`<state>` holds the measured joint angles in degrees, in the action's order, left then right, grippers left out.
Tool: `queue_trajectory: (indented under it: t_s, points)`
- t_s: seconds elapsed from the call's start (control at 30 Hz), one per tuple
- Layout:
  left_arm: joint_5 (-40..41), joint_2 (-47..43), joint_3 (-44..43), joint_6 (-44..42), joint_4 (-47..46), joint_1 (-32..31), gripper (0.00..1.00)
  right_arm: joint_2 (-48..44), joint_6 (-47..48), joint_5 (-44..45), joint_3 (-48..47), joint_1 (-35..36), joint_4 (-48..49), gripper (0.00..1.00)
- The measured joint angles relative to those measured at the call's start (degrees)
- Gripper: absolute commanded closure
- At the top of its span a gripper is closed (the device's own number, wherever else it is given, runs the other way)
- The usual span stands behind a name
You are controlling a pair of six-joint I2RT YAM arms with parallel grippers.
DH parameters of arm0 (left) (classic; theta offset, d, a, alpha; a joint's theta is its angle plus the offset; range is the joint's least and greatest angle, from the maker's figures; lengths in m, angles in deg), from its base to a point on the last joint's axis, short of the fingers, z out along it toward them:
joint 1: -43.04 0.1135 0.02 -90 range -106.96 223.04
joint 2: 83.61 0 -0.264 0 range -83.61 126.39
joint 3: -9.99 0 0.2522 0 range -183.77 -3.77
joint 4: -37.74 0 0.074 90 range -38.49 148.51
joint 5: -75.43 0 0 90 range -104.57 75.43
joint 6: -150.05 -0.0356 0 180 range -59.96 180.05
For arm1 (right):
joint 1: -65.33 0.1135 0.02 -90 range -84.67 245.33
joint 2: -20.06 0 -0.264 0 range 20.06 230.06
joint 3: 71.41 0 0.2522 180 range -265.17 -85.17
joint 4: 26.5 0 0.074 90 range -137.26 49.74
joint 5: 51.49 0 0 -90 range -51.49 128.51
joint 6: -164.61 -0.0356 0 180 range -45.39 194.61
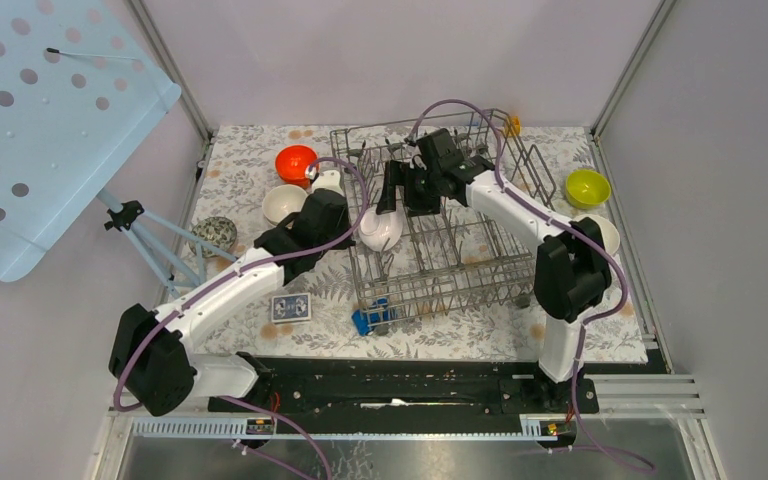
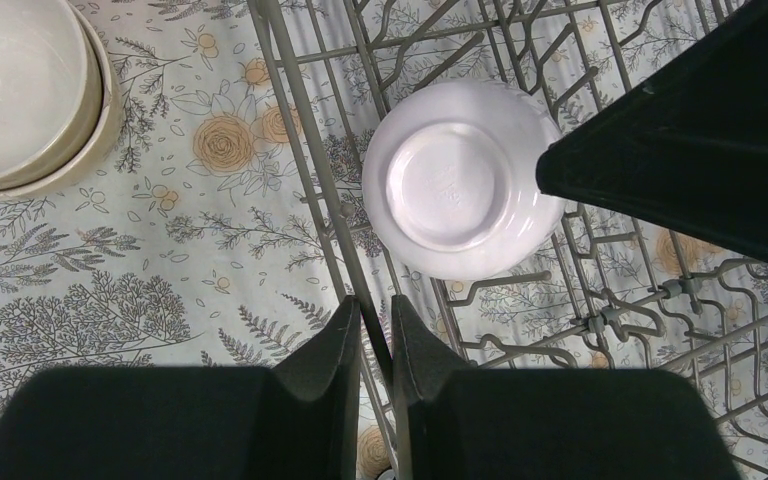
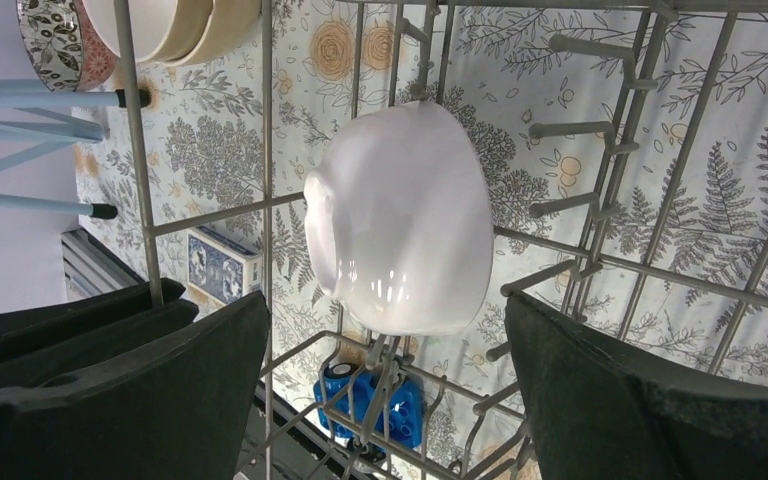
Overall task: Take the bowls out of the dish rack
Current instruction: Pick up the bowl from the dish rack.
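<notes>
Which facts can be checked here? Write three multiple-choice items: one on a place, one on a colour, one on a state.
1. Where does the white bowl in front of the right gripper lie?
A. In the dish rack
B. On the flowered cloth
C. Inside an orange bowl

2. What colour is the bowl beside the rack's far right corner?
A. Blue
B. Yellow-green
C. Black

3. How does the right gripper stand?
A. Shut on the white bowl
B. Open
C. Out of view

Key:
1. A, since rack wires and tines surround the bowl.
2. B, as the top view shows plainly.
3. B, since its fingers stand wide apart on either side of the bowl.
</notes>
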<state>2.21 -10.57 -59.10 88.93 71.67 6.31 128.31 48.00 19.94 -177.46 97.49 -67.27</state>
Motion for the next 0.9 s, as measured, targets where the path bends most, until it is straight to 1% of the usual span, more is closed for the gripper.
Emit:
queue_trajectory:
  t_s: [0.27,0.5,0.7,0.9]
  points:
    - [0.0,-0.37,0.61,0.04,-0.59,0.11,1.0,2.14,-0.11,-0.13,0.28,-0.02,0.79,0.05]
    - [-0.07,-0.52,0.63,0.07,-0.52,0.26,1.0,3.21,-0.7,0.26,2.43,0.11,1.09,0.05]
    - [-0.07,-0.57,0.74,0.07,-0.63,0.26,1.0,-1.49,-0.61,5.27,4.46,0.48,1.99,0.04]
    - [-0.09,-0.57,0.74,0.07,-0.63,0.26,1.0,-3.91,1.29,8.39,1.03,2.08,0.79,0.04]
